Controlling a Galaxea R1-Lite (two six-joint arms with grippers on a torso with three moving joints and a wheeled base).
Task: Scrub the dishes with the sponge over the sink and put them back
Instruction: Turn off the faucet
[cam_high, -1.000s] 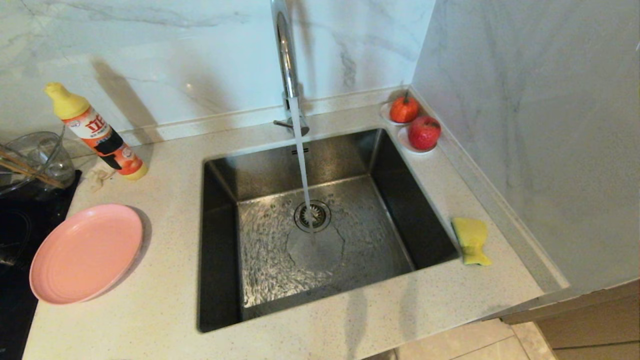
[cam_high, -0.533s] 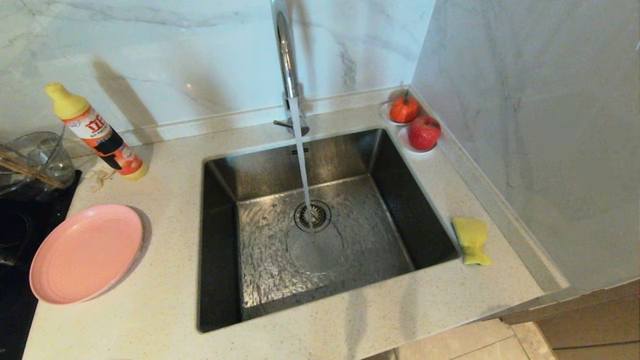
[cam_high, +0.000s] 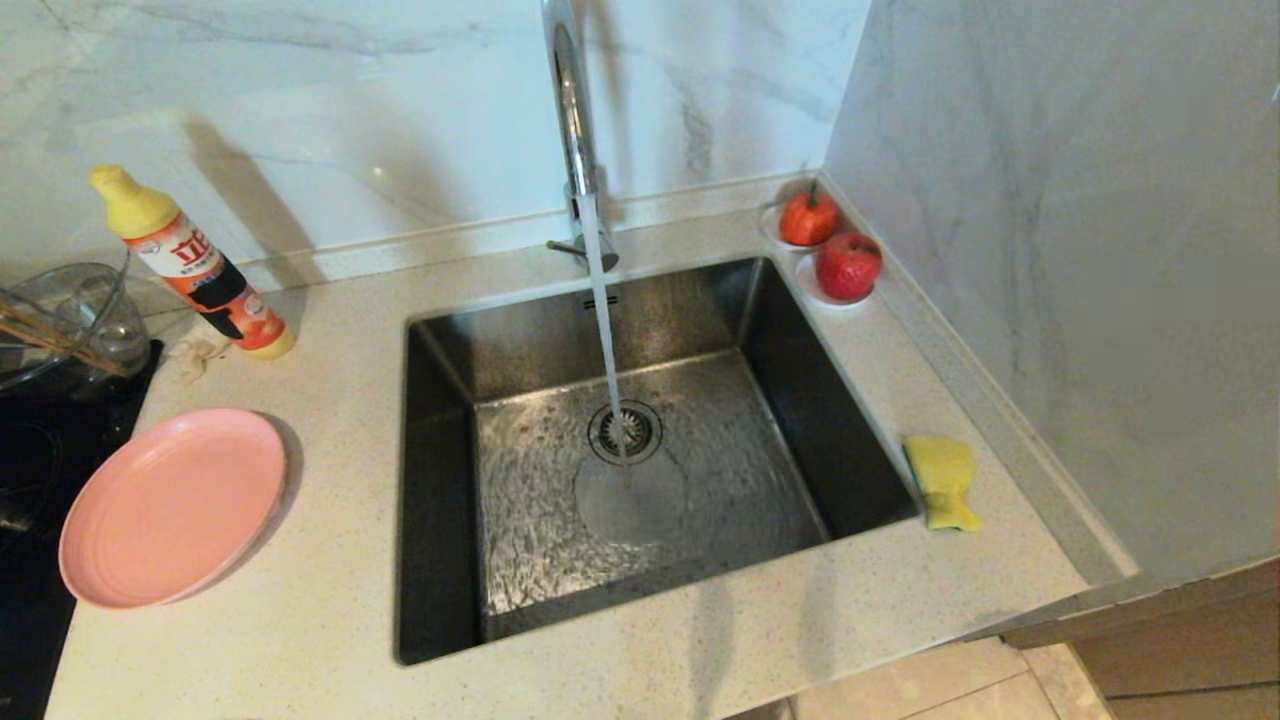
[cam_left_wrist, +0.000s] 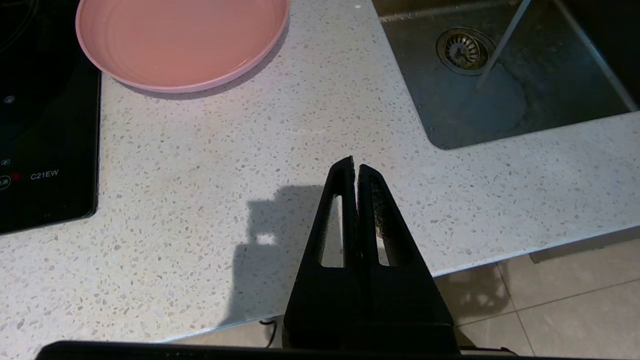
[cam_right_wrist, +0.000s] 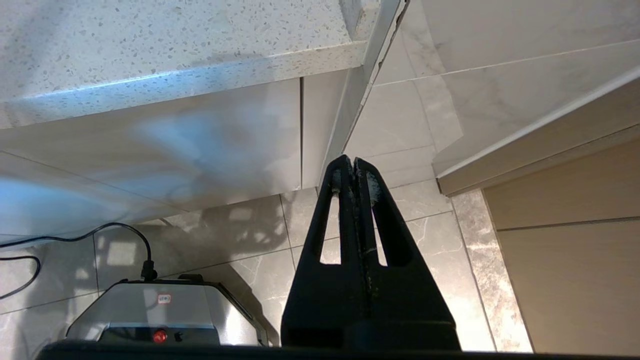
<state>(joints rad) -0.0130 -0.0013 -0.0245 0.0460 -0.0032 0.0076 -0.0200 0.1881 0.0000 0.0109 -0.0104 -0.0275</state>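
Observation:
A pink plate (cam_high: 170, 505) (cam_left_wrist: 182, 42) lies on the speckled counter left of the sink (cam_high: 620, 440) (cam_left_wrist: 505, 75). Water runs from the chrome faucet (cam_high: 572, 120) onto the round drain (cam_high: 625, 431). The yellow sponge (cam_high: 942, 481) rests on the counter at the sink's right rim. Wooden chopsticks (cam_high: 55, 335) lean in a clear glass bowl at the far left. My left gripper (cam_left_wrist: 355, 167) is shut and empty, hovering above the counter's front edge, short of the plate. My right gripper (cam_right_wrist: 348, 162) is shut and empty, above counter height over the floor tiles. Neither arm appears in the head view.
A detergent bottle (cam_high: 190, 265) with a yellow cap stands at the back left. Two red fruits (cam_high: 830, 245) sit on small dishes in the back right corner. A black cooktop (cam_left_wrist: 45, 125) borders the counter on the left. A marble wall (cam_high: 1060, 260) closes the right side.
Only the ripples of the running water in the basin differ. Nothing else has moved.

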